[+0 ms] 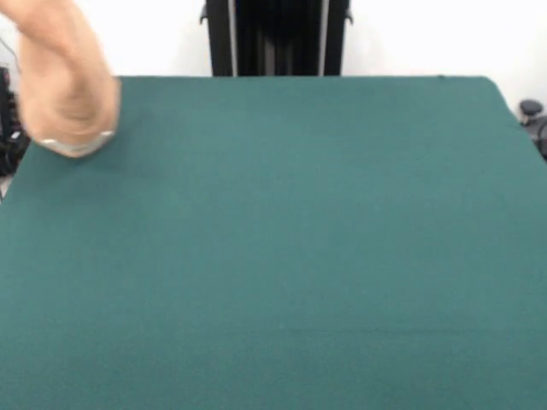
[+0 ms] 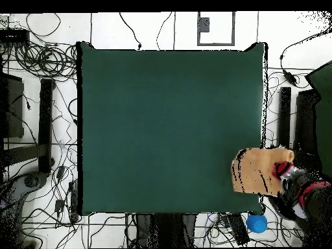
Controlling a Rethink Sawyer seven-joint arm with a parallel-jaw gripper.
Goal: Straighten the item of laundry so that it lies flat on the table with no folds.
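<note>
The golden-tan towel (image 1: 64, 81) shows blurred at the table's far left corner in the front view, bunched and off the cloth. In the overhead view the towel (image 2: 258, 171) sits over the table's right edge near the robot's side, and the gripper is at its outer edge. The dark green table (image 1: 282, 256) is otherwise bare and shows in the overhead view (image 2: 162, 123) too. The gripper is not in the front view; only the black pedestal (image 1: 278, 38) stands at the table's far side.
A blue round object (image 2: 256, 223) lies on the floor off the table's corner by the gripper. Cables and black stands (image 2: 45, 123) run round the table's sides. A dark piece of equipment (image 1: 532, 115) stands off the far right corner.
</note>
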